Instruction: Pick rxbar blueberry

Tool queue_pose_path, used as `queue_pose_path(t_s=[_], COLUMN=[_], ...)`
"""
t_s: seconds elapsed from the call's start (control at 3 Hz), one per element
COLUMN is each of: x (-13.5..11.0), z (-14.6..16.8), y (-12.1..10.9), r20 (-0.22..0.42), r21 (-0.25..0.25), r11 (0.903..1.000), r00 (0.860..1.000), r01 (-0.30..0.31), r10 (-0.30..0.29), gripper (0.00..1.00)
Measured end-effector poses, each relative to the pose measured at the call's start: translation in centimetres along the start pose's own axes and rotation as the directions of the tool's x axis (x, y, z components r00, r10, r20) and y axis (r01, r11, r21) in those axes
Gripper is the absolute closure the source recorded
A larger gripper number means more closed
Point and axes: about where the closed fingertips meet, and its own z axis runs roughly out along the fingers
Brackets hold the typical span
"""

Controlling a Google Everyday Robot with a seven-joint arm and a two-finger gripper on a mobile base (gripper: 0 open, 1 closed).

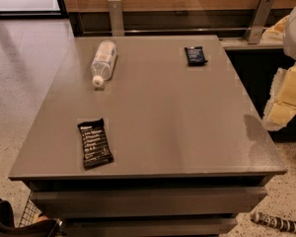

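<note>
The rxbar blueberry (195, 55), a small dark navy wrapper with faint white text, lies flat at the far right of the grey table (177, 132). My gripper (286, 100) shows as pale yellow and white parts at the right edge of the view. It hangs beyond the table's right side, nearer than the bar and well to its right. It touches nothing on the table.
A longer black bar wrapper (94, 143) with white text lines lies near the front left. A clear water bottle (103, 62) lies on its side at the far left. A wooden wall with metal brackets (259, 19) runs behind the table. A striped object (276, 223) lies on the floor, bottom right.
</note>
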Motion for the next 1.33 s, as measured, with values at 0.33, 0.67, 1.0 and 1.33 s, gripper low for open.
queue_pose_path(t_s=[0.33,0.67,1.0,1.33], x=[0.0,0.3,0.8,0.8], z=[-0.1,0.5,2.3,2.9], y=[-0.1,-1.7,-8.5,-13.3], r20=[0.001,0.028,0.147,0.253], r21=[0.006,0.055,0.2,0.279], r11=[1.0,0.9969,0.9338,0.8407], r00=[1.0,0.998,0.951,0.88], r01=[0.0,-0.057,-0.296,-0.464], r10=[0.0,0.056,0.271,0.402], gripper=[0.0,0.0,0.0,0.0])
